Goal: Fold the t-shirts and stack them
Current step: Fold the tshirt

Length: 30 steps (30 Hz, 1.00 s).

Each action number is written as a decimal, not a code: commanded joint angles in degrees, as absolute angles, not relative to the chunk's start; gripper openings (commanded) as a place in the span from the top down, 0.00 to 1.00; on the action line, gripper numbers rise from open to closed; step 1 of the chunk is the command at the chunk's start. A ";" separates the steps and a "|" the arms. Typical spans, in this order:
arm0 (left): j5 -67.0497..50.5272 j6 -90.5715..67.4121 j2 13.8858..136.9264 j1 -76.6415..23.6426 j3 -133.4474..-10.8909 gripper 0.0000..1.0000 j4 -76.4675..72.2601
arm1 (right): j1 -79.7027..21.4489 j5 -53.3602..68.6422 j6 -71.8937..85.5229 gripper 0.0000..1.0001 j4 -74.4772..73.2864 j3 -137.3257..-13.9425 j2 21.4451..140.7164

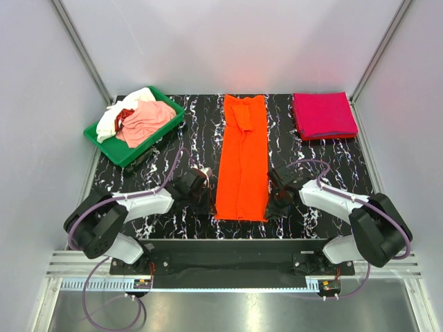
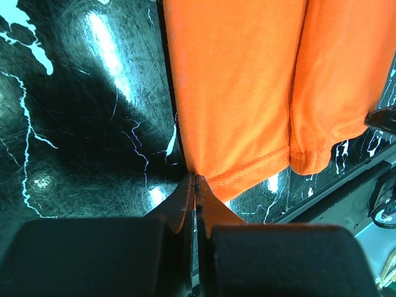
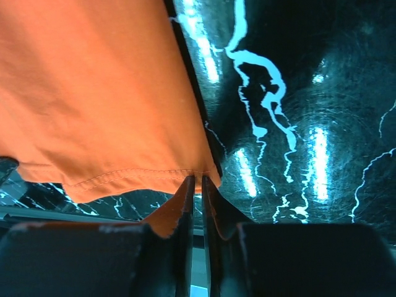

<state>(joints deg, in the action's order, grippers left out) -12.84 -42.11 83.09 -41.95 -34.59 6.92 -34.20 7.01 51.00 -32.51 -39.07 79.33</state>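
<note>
The bright orange t-shirt point(image 1: 242, 155) lies folded lengthwise as a long strip down the middle of the table. My left gripper point(image 1: 208, 198) is shut on its near left hem corner; in the left wrist view the gripper point(image 2: 195, 180) pinches the orange t-shirt point(image 2: 235, 93) at the table. My right gripper point(image 1: 275, 200) is shut over the near right hem corner, and in the right wrist view the gripper point(image 3: 198, 180) is just above the orange t-shirt's hem point(image 3: 105, 111). A folded magenta-pink t-shirt point(image 1: 323, 115) lies at the back right.
A green tray point(image 1: 97, 135) at the back left holds crumpled white point(image 1: 121, 111), pale pink point(image 1: 145, 119) and red cloth. The black marbled table point(image 1: 325, 169) ends at a metal rail near the arm bases. Grey walls close in on three sides.
</note>
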 commanded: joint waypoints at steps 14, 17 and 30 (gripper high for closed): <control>-16.96 -42.89 77.52 -42.54 -33.49 0.54 7.29 | -34.98 3.78 51.67 0.73 -36.12 -39.02 72.96; -16.79 -43.07 76.29 -42.54 -33.31 0.50 7.73 | -34.98 3.34 52.38 0.68 -36.48 -38.50 72.51; -15.38 -44.91 78.49 -42.63 -30.32 0.65 5.19 | -34.98 5.89 53.79 0.66 -31.12 -34.02 75.15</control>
